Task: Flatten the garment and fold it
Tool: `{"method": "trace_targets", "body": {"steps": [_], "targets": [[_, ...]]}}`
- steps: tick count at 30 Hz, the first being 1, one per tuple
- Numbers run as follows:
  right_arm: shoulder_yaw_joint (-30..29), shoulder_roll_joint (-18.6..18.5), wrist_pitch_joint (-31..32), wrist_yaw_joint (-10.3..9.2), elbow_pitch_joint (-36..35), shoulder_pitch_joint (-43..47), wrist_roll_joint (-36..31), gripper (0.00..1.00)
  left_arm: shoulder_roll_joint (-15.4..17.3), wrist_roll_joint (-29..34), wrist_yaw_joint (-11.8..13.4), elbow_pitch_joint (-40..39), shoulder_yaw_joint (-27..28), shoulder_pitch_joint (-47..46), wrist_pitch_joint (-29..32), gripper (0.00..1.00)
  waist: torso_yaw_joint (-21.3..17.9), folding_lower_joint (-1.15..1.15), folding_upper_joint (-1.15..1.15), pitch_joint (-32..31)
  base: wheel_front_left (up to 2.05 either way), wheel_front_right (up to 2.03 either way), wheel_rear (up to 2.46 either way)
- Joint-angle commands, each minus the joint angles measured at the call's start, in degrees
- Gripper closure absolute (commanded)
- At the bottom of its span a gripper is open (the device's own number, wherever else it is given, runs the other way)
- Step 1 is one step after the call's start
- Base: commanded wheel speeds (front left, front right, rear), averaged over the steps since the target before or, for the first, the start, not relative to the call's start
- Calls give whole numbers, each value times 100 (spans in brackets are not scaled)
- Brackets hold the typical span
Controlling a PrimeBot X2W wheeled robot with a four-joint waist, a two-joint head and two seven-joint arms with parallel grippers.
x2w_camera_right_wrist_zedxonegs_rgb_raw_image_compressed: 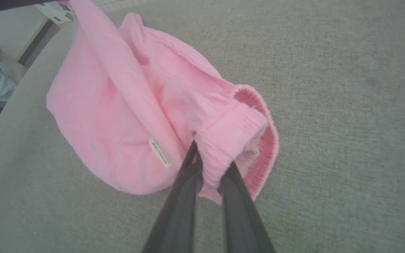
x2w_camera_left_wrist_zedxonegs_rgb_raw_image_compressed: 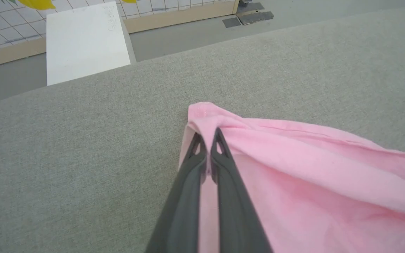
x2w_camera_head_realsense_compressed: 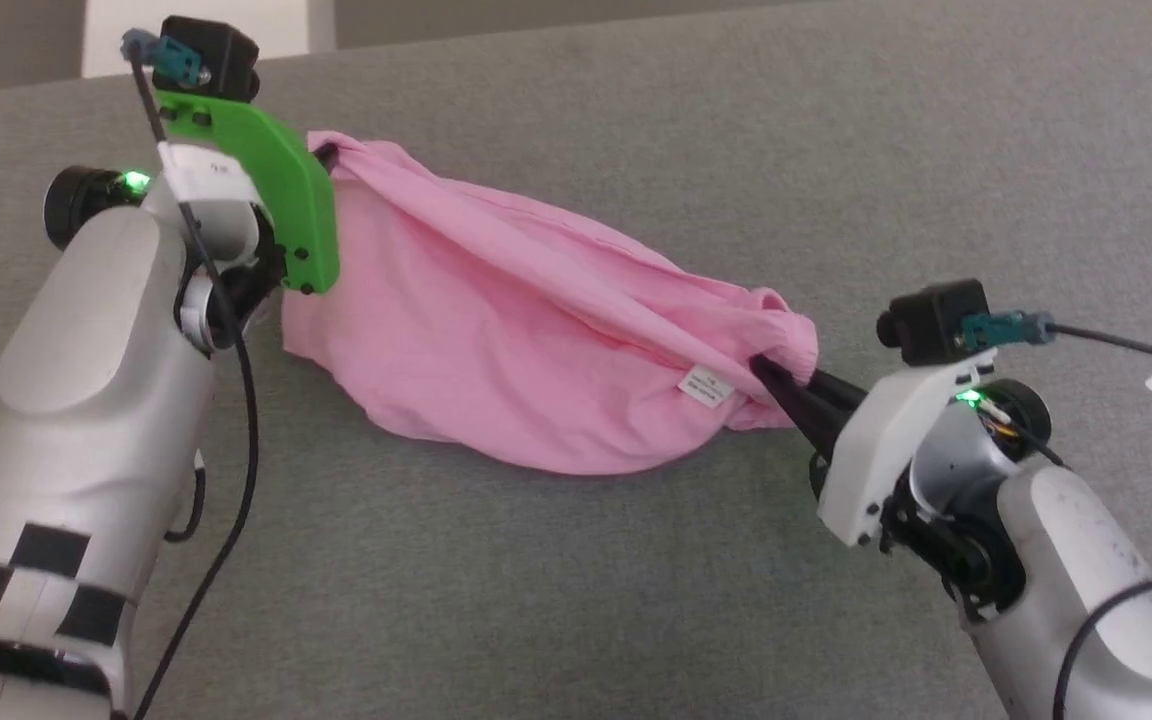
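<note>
Left arm (x2w_camera_head_realsense_compressed: 86, 400), 8 o'clock: silver-grey shell, black/white checker band (x2w_camera_head_realsense_compressed: 26, 585), green bracket (x2w_camera_head_realsense_compressed: 281, 185) with black screws, black camera (x2w_camera_head_realsense_compressed: 211, 55), teal plug (x2w_camera_head_realsense_compressed: 171, 55), black cable (x2w_camera_head_realsense_compressed: 241, 400). Right arm (x2w_camera_head_realsense_compressed: 1076, 570), 4 o'clock: white bracket (x2w_camera_head_realsense_compressed: 886, 440), tagged cable (x2w_camera_head_realsense_compressed: 1121, 342). Green wrist LEDs (x2w_camera_head_realsense_compressed: 134, 182). Dark grey fingers (x2w_camera_left_wrist_zedxonegs_rgb_raw_image_compressed: 185, 196).

label (x2w_camera_head_realsense_compressed: 708, 386) print too small for us to read | shorts (x2w_camera_left_wrist_zedxonegs_rgb_raw_image_compressed: 311, 182) cut off by the left wrist view's right and bottom edges | right claw (x2w_camera_right_wrist_zedxonegs_rgb_raw_image_compressed: 211, 161) tips hidden from us in waistband (x2w_camera_right_wrist_zedxonegs_rgb_raw_image_compressed: 237, 126)
</note>
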Motion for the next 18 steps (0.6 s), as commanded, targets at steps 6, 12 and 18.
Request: {"method": "trace_targets", "body": {"steps": [6, 12, 18], "targets": [[104, 66, -225, -9, 515, -507, 72, 100, -390, 82, -69, 1102, -36, -559, -420, 100, -304, 0, 43, 464, 0, 0, 0], [267, 131, -349, -9, 852, -719, 183, 92, -715, 1, -160, 1914, -58, -794, -861, 55, -338, 0, 43, 535, 0, 0, 0], [374, -33, -635, -9, 925, -628, 212, 0, -883, -47, -235, 2310, -90, -896, -1503, 0, -199, 0, 43, 342, 0, 0, 0]]}}
